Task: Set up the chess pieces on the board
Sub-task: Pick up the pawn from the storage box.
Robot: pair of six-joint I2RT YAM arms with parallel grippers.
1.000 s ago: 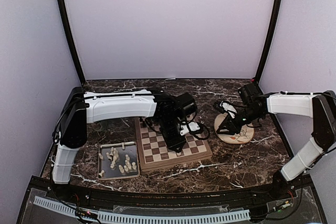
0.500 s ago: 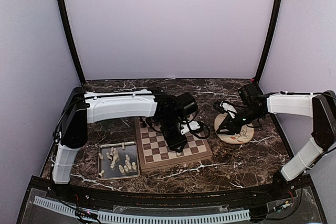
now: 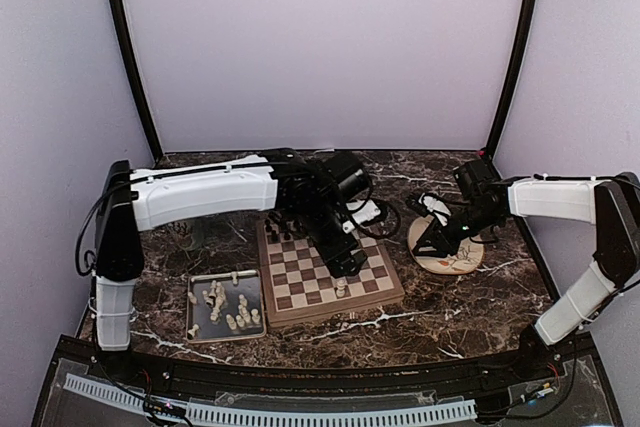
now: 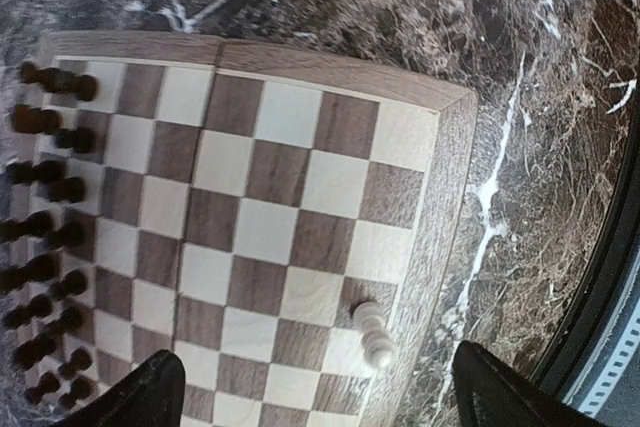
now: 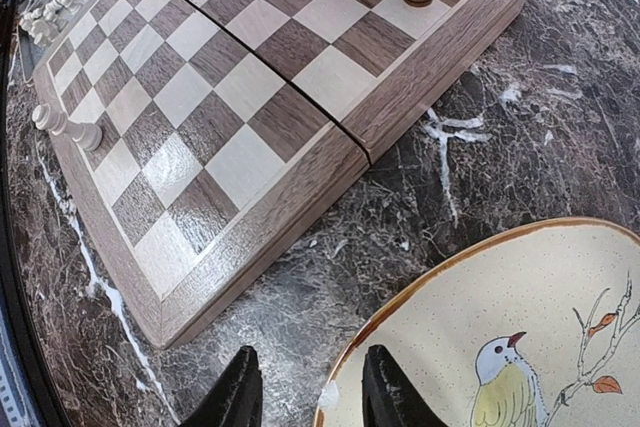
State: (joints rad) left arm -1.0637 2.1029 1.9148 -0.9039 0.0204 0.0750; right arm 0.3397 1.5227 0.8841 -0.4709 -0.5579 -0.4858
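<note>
The board lies mid-table, with dark chess pieces lined along its far edge. One cream piece is on a square at the near edge, also in the left wrist view and the right wrist view; it stands upright. My left gripper hovers just above that piece, jaws wide open and empty. More cream pieces lie in the grey tray. My right gripper is open and empty over the plate's rim.
A round plate with a bird drawing sits right of the board. Black cables loop from the arms. The left arm reaches across the board's far half. Purple walls enclose the marble table.
My left gripper opened wide and rose off the board, leaving the cream piece on its near-edge square. The left arm's shoulder swung up and left. The right arm stayed still.
</note>
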